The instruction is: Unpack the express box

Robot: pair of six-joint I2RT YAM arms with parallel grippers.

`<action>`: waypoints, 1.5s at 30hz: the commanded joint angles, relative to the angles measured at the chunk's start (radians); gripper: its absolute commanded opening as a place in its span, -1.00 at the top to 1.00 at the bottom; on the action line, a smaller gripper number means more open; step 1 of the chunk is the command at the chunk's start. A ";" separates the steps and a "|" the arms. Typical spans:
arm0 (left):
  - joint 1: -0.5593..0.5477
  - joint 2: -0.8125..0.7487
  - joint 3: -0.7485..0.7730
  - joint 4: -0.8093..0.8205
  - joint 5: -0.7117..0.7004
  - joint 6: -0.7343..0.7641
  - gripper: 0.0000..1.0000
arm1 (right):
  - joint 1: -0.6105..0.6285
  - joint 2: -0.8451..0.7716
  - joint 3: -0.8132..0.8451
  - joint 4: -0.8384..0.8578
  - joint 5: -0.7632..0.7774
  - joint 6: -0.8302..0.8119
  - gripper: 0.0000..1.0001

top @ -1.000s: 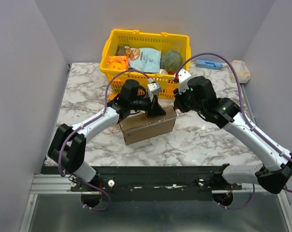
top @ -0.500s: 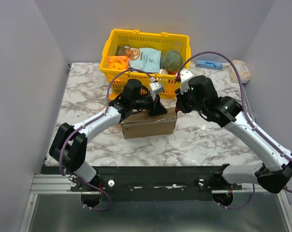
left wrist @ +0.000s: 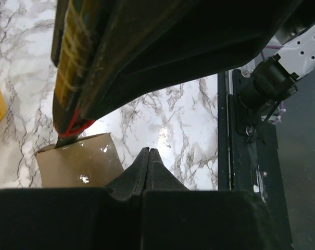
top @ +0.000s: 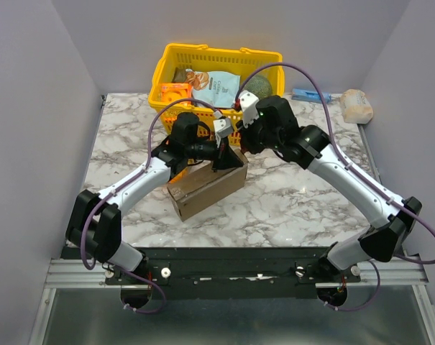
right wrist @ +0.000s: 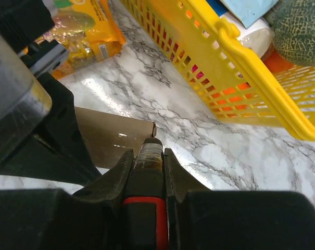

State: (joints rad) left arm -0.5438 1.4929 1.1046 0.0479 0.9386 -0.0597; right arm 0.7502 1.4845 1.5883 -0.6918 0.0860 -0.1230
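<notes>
The express box, a long, deep brown cardboard box, lies skewed on the marble in front of the basket, lid down. My left gripper is shut with nothing between its fingers, and it rests on the box's far right end; in the left wrist view its tips meet beside the brown box. My right gripper is shut on a black-and-red cutter. The cutter's tip sits at the far corner of the box. From above, the right gripper is right behind the left one.
A yellow plastic basket with snack bags and a green melon stands just behind the box, its wall close to my right gripper. An orange packet lies by it. A blue item and a beige bundle sit back right.
The box has turned, its right end swinging toward the basket and its left end toward the arms. The right gripper has shifted left, the left one barely.
</notes>
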 commanded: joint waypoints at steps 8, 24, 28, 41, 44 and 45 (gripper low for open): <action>0.002 0.058 -0.075 0.001 -0.058 0.026 1.00 | 0.011 -0.024 0.010 0.015 -0.121 -0.043 0.99; 0.002 0.142 -0.078 0.049 -0.253 -0.032 1.00 | 0.083 -0.096 -0.051 -0.089 0.049 0.100 0.99; 0.001 0.164 -0.071 0.067 -0.274 -0.061 1.00 | 0.086 -0.073 -0.022 -0.107 0.080 0.175 0.99; 0.002 0.141 -0.009 0.026 -0.108 -0.032 0.92 | 0.013 -0.075 0.081 -0.072 0.161 0.099 0.99; 0.008 0.083 0.053 -0.029 -0.003 -0.008 0.63 | -0.044 -0.113 0.072 -0.029 0.158 0.046 0.99; 0.010 0.066 0.092 -0.080 0.017 0.007 0.55 | -0.055 -0.139 0.043 -0.017 0.155 0.036 0.99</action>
State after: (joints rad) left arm -0.5514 1.6192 1.1194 0.1432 0.8398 -0.1249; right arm 0.7578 1.4246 1.6226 -0.7895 0.2256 -0.0139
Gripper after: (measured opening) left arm 0.159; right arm 0.289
